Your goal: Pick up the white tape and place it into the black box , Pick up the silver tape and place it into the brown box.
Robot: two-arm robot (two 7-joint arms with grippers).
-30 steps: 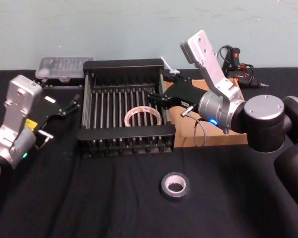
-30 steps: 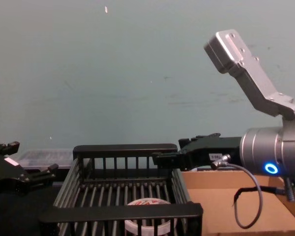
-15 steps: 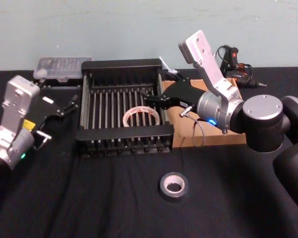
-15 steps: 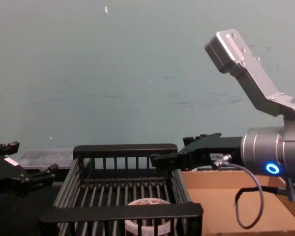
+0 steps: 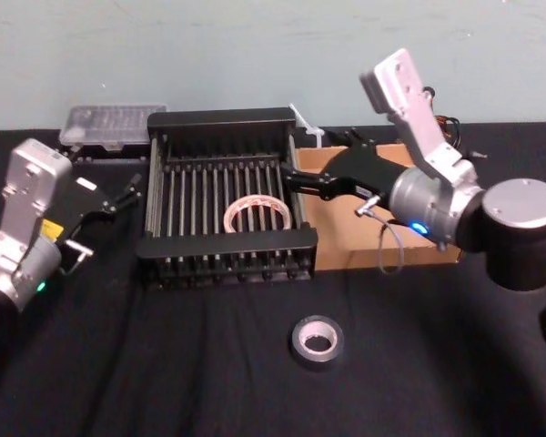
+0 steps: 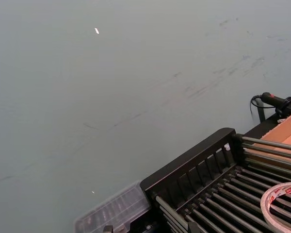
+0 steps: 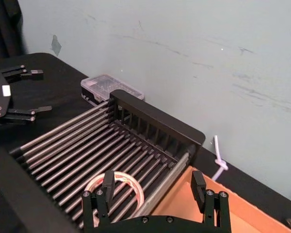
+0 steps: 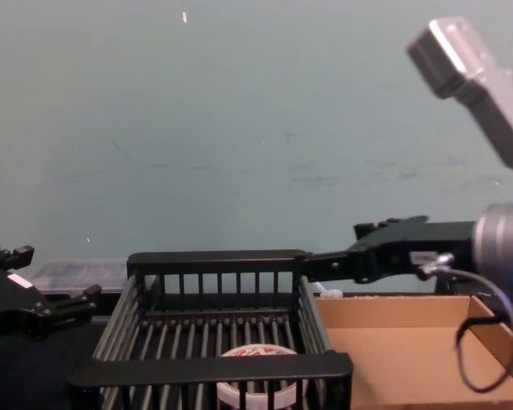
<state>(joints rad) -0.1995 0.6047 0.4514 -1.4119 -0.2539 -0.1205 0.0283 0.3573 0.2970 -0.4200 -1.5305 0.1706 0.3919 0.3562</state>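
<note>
A black-clothed worktop (image 5: pixel 164 364) runs back to a pale teal wall (image 5: pixel 255 55). The white tape (image 5: pixel 257 213) lies flat in the black box (image 5: pixel 227 244), at 8 o'clock from the right gripper (image 5: pixel 296 180), which hovers, fingers apart, over the box's edge beside the brown box (image 5: pixel 346 246). The silver tape (image 5: pixel 317 339) lies on the cloth at 6 o'clock. The left gripper (image 5: pixel 109 217), fingers apart, sits at 9 o'clock.
</note>
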